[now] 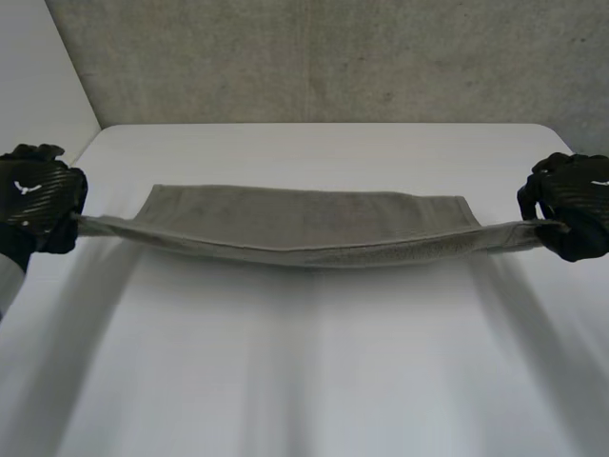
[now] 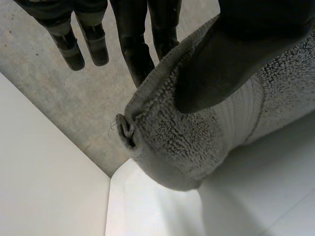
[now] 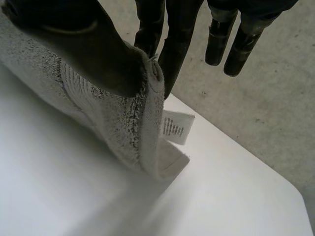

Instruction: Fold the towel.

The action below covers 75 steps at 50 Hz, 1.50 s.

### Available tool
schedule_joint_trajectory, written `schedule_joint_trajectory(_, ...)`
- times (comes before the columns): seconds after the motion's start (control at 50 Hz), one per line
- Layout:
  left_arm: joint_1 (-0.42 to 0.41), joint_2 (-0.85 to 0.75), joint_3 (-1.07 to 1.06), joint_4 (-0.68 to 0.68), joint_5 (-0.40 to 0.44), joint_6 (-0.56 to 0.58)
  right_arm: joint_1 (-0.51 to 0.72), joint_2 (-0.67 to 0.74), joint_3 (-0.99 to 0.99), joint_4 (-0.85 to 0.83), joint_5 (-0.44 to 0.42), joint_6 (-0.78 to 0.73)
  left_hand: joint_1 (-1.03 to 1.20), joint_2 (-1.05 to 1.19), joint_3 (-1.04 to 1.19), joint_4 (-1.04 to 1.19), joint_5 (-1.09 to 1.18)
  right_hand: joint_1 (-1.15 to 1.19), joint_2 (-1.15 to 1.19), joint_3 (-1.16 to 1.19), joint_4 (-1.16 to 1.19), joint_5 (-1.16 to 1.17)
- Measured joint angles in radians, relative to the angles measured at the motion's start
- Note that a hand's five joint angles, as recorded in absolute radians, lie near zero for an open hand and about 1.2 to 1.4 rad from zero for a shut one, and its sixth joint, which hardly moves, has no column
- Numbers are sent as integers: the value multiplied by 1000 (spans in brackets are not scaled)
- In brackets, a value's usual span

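While both near corners are held up off the table (image 1: 304,381), the fold is judged to be mid-way: grasp done, lift done, lay-over not yet done.

- Towel (image 1: 304,227): sits in the centre of the head view, slightly above the middle. Its far part lies flat on the table; its near edge is raised and stretched between the hands, sagging at mid-span.
- Left hand (image 1: 38,202), left edge of the head view: closed in a pinch on the towel's near left corner. In the left wrist view the thumb (image 2: 231,59) is pressed onto the cloth against a finger behind it; the other fingers (image 2: 74,44) are extended and hold nothing.
- Right hand (image 1: 573,205), right edge of the head view: same pinch on the near right corner. In the right wrist view the thumb (image 3: 93,54) clamps the cloth against the fingers (image 3: 170,44); a white care label (image 3: 176,127) hangs just beside the pinched corner.
- Orientation: the long axis runs left to right across the head view, parallel to the table's far edge. The short axis runs towards the grey wall (image 1: 314,57).
- Left to do, as judged: the raised edge is to be carried over and matched to the far edge, then released. Whether the cloth is already doubled cannot be told.
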Motion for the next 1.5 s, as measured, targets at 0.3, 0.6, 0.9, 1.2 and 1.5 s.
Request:
schedule_joint_trajectory(0.3, 183, 64, 8, -189, 266, 0, -89, -68, -13, 176, -90, -173, 0, 1, 0, 0, 0, 0, 0, 0, 0, 0)
schedule_joint_trajectory(0.6, -12, -442, 402, -210, 131, 7, 81, 404, -358, 154, 18, -204, 0, 5, 0, 0, 10, 0, 0, 0, 0, 2)
schedule_joint_trajectory(0.9, -99, -808, 796, -193, 28, 7, 199, 779, -696, -82, 136, -180, 0, 5, 0, 0, 10, 0, 0, 0, 0, 3)
schedule_joint_trajectory(1.2, -120, -940, 862, -5, 8, 31, 238, 960, -833, -221, 209, -173, -29, -37, 0, 0, -29, -32, -34, 0, 0, -25)
schedule_joint_trajectory(1.5, -115, -844, 713, 118, -21, 20, 250, 793, -668, -338, 322, -141, -1009, -1090, 0, 0, -1086, -1075, -1083, 0, 0, -1104)
